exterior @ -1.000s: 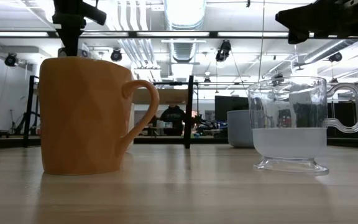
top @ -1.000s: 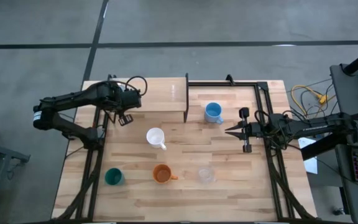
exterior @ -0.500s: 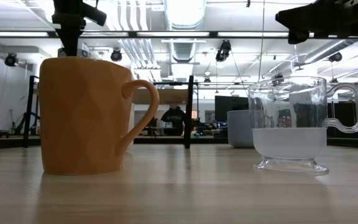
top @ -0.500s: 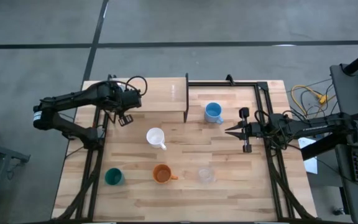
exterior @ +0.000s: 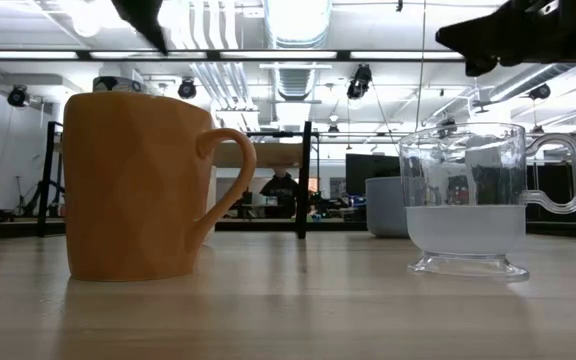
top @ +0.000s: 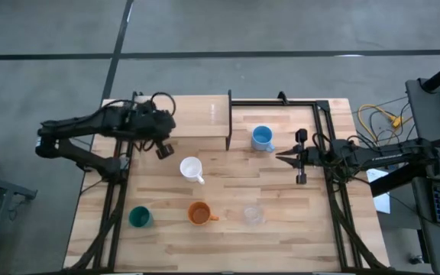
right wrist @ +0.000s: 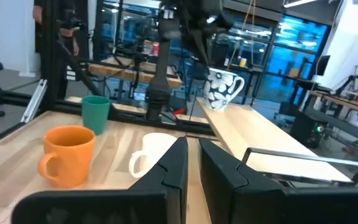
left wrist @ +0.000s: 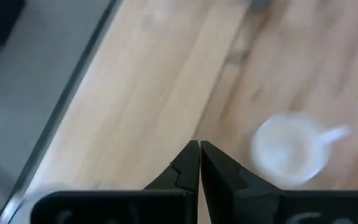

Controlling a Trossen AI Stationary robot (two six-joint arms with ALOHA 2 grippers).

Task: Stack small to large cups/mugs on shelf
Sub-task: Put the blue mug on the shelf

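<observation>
Near the middle of the tabletop (top: pixel 281 229), the white cup (top: pixel 191 168), handle outward, lies just beside and untouched by the left gripper (top: pixel 164 150), whose jaws are pressed together, while the right gripper (top: pixel 283 158) waits empty, jaws nearly closed.

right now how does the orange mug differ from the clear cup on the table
The orange mug is opaque, so nothing shows through it; the clear cup is see-through, its lower half looking cloudy white. The orange mug sits flat on the table, while the clear cup stands on a small flared foot. In the high view the orange mug lies left of the clear cup. Both stand upright and have a handle.
</observation>
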